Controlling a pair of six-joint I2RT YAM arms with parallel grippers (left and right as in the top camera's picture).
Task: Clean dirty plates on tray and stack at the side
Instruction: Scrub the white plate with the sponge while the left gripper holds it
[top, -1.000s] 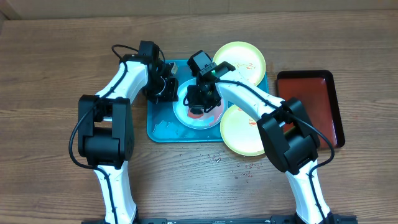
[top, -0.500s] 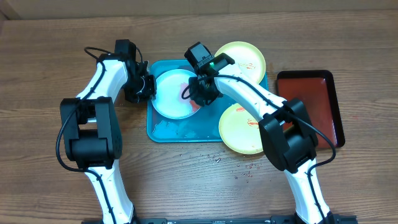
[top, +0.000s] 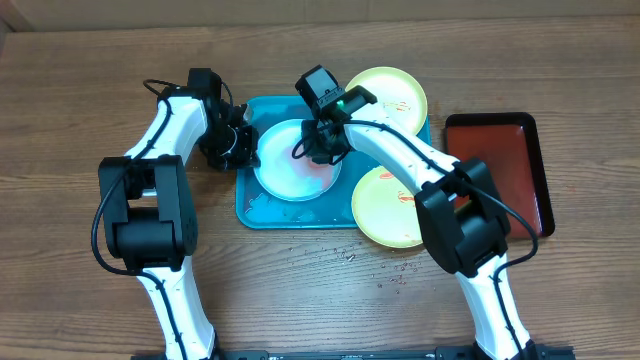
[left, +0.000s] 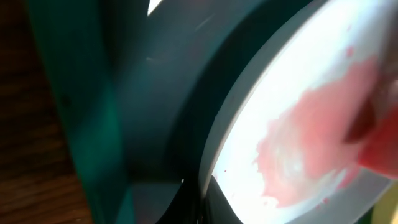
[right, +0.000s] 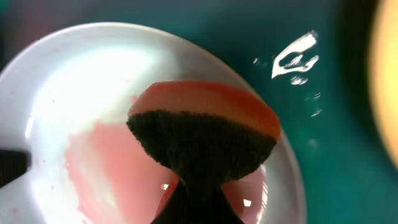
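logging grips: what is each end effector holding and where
right end effector: sponge, by its dark side; left end effector: pale plate, by its rim

Overhead we looked straight down on the table (top: 80, 100); our wrist cameras, very close, shared the pale plate (top: 290, 175) at the tray's (top: 262, 212) 9 o'clock.

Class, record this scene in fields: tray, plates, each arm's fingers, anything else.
tray: turquoise, wet
pale plate: on the tray, pink sauce smear across it
yellow-green plates: far one and near one, both at the tray's right end
left fingers: shut on the pale plate's left rim
right fingers: shut on a sponge pressed to the pale plate
dark red tray: right of the plates
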